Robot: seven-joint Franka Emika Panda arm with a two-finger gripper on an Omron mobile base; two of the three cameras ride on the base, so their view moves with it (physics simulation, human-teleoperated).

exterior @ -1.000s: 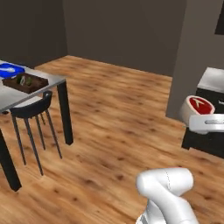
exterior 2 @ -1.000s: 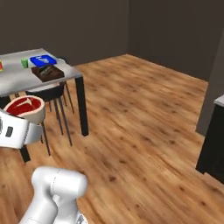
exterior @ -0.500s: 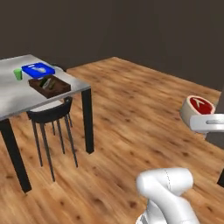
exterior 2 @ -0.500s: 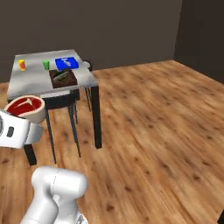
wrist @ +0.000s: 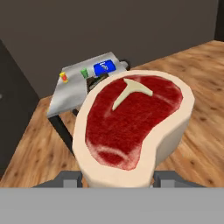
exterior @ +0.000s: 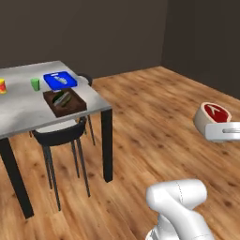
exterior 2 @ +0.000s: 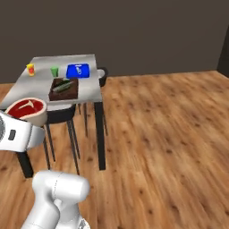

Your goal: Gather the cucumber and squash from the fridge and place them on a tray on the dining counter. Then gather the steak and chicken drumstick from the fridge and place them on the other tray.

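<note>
The steak [wrist: 133,127] is held in the claw [wrist: 117,178], whose fingertips are hidden beneath it. At eleven o'clock, the desk [wrist: 72,89] is partly obscured.

Both trays sit side by side on the dining counter [exterior: 28,110], a chair [exterior: 61,136] tucked beneath

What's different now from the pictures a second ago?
The base has turned toward the dining counter, so the whole view shifted; nothing on it moved. The steak stays held in the gripper, and the tray and other tray sit as before.
</note>
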